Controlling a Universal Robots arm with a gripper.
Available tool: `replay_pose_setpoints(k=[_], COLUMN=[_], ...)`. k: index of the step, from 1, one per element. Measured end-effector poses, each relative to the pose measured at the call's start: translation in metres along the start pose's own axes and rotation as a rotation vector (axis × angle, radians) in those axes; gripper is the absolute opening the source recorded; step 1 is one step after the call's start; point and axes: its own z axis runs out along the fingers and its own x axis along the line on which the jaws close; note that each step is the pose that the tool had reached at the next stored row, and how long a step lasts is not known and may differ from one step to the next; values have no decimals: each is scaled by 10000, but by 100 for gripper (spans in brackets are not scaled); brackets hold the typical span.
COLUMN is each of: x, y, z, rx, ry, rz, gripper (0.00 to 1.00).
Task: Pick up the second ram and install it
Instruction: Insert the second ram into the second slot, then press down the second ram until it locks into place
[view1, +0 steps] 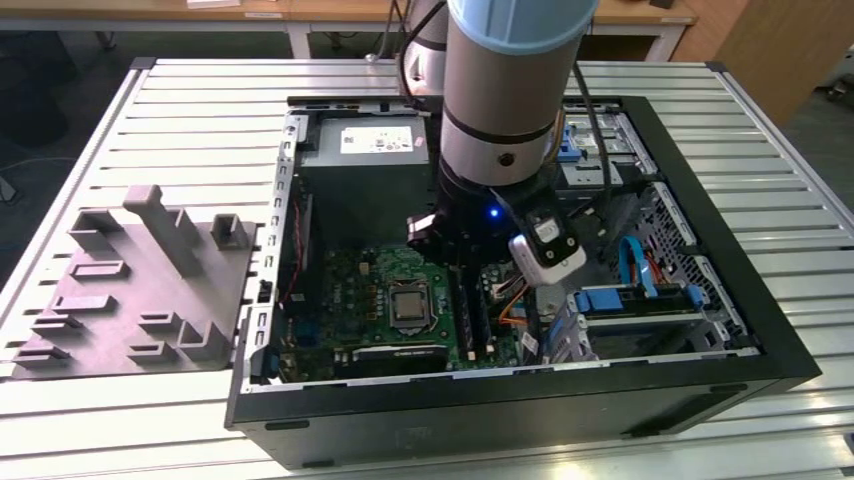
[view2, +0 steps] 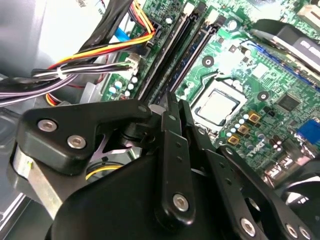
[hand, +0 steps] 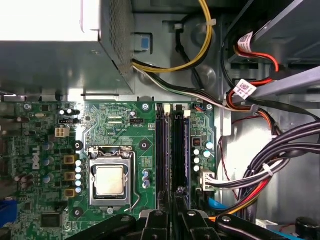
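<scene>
Gripper (hand: 175, 220) shut on second ram (hand: 178, 150), over motherboard (hand: 120, 125) slot.

Green motherboard (hand: 125, 130), black end effector (view2: 172, 107), orange-yellow cables (view2: 100, 52)

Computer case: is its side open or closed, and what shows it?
Open: in the exterior view the computer case has no panel over it, and the motherboard inside lies exposed.

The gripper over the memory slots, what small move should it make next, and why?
Probably a short, straight press down. In the first wrist view the gripper is shut on the second ram, which stands lengthwise in line with its slot on the motherboard, beside the CPU socket. Whether it is fully seated cannot be told.
</scene>
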Motion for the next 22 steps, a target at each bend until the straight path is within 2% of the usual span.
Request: replay_pose_setpoints(k=[6, 7, 8, 22], x=[0, 0, 0, 0], y=[0, 0, 0, 2], z=[0, 0, 0, -1], rx=[-1, -1, -1, 0], ry=[-3, -3, -3, -7], rz=[0, 0, 0, 0], gripper=[19, 17, 11, 10])
